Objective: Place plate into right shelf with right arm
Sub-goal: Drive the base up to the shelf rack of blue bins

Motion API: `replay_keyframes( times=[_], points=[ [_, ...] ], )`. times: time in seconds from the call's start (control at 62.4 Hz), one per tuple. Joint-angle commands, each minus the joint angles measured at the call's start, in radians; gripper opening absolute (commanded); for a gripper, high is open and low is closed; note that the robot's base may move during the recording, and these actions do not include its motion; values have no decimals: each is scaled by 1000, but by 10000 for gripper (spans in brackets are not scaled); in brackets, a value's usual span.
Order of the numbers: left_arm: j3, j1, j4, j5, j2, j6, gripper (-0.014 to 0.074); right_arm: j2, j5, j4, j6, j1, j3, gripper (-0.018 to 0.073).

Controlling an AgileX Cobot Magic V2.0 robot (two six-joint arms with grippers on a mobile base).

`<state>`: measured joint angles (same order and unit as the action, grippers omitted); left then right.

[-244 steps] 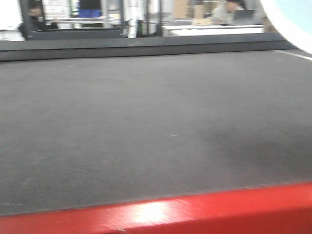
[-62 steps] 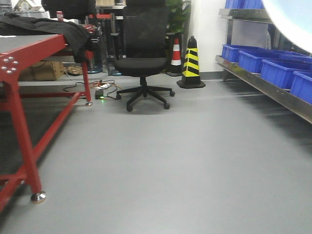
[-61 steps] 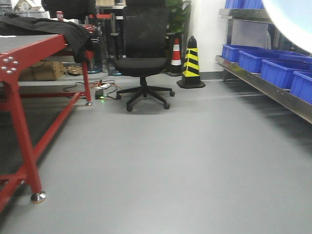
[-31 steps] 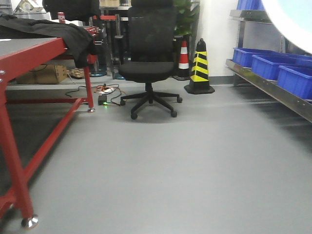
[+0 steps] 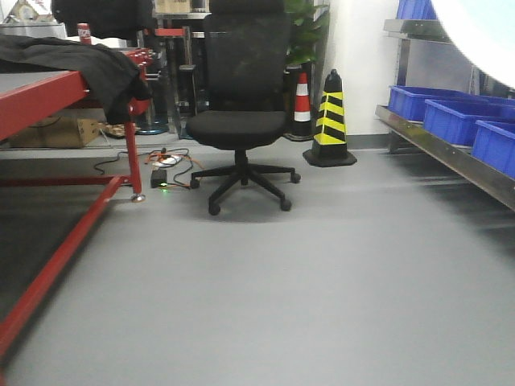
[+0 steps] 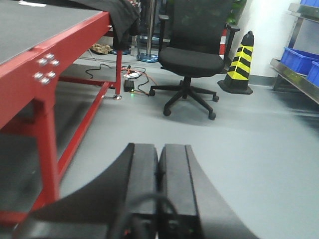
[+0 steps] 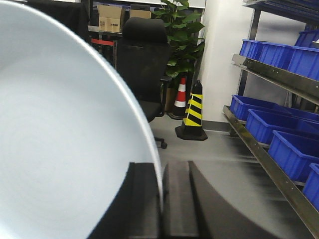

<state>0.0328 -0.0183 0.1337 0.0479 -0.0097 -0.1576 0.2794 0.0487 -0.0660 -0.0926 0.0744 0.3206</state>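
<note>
No writing can be read anywhere. The cardboard boxes (image 7: 111,18) at 12 o'clock in the right wrist view carry pale labels, but they are too small to make out. The red can (image 5: 84,33) on the red table (image 5: 36,95) at 10 o'clock in the front view shows no legible mark either.

The plate (image 7: 60,139) is plain glossy white with a faint blue cast. It is round and smooth, with no pattern (only soft concentric sheen on its face). In the right wrist view it stands on edge and fills the frame from 7 to 11 o'clock, its curved rim sweeping down to the centre bottom. In the front view only a pale arc of it shows, at 1 o'clock in the top corner.

The right gripper (image 7: 162,174) has its two black fingers pressed onto the plate's rim. The rim runs down into the narrow slit between them, so the plate rises to 10 o'clock from the fingers, far wider than they are. The left gripper (image 6: 159,154) has its fingers pressed together with nothing between them, and it points level ahead.

The right shelf (image 7: 271,74) lies at 3 o'clock from the plate and well apart from it. Its steel rails carry rows of blue crates (image 7: 266,124). Ahead at 12 o'clock stand a black office chair (image 5: 239,121), a black-and-yellow cone (image 5: 330,121) and an orange-and-white cone (image 5: 302,96) just beside it. A black cloth (image 5: 72,60) is draped over the red table's end.
</note>
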Motion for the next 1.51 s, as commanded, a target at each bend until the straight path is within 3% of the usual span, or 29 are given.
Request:
replay_keyframes(
  times=[0.0,1.49],
  points=[
    [10,-2,8,-90,-10,7,-128,7,-93,4,-5,-6,31,54],
    [10,-2,8,-90,-10,7,-128,7,-93,4,-5,-6,31,54]
  ],
)
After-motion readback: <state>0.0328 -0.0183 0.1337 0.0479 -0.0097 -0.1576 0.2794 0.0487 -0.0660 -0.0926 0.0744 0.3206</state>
